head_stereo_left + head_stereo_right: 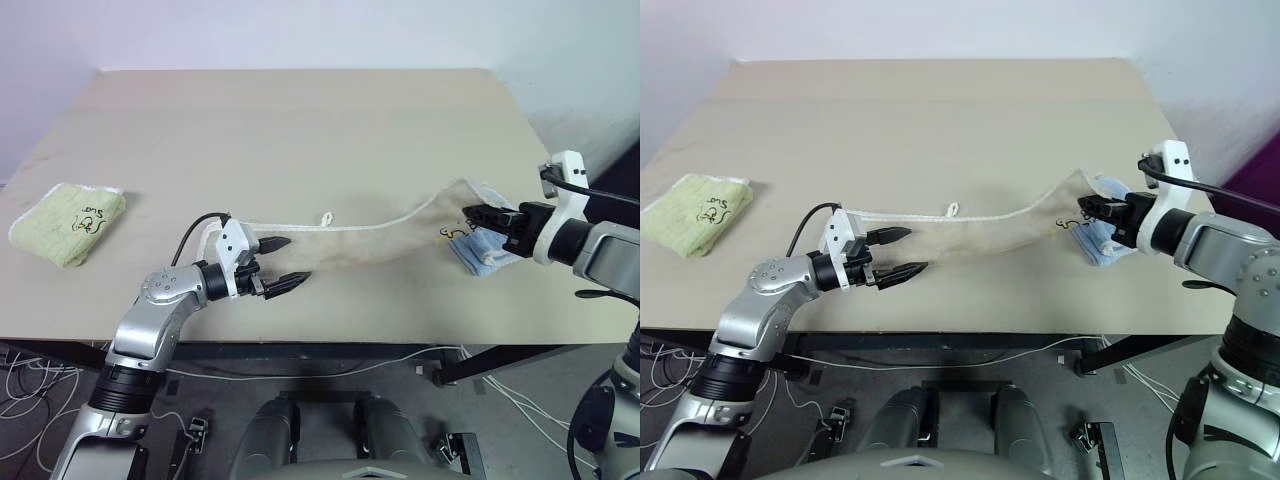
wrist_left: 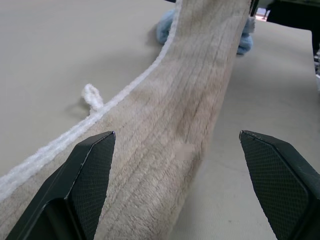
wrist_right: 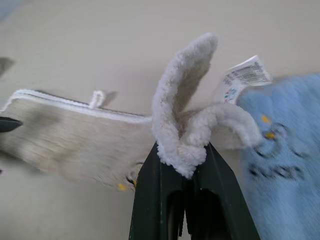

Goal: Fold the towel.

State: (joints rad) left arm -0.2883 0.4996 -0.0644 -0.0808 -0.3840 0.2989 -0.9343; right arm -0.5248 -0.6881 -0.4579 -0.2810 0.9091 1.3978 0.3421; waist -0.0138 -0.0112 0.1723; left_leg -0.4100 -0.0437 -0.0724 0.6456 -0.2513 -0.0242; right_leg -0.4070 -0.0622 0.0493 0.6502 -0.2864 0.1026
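Beige towel [image 1: 370, 240] stretched in a long narrow band across the front of the tan table [image 1: 300, 120], folded lengthwise, white corded edging along its far side with a small hanging loop [image 1: 326, 219] near the middle. Pinched at one end by the right gripper [image 1: 478, 213], jaws clamped tight on a bunched, curled-up corner of the terry cloth, that end lifted off the tabletop. Dark printed logo [image 1: 455, 231] just beside those fingertips. Under and just behind the same gripper, a light-blue folded towel [image 1: 485, 252] with a white label, lying on the table. Other end of the beige band running in under the fingers of the left gripper [image 1: 280, 262], spread wide, one black finger over the cloth, the other past its near edge, not closed on it. Well off to the outer side of the left gripper, a light-green folded towel [image 1: 68, 222] near the table's edge. No containers on the table.
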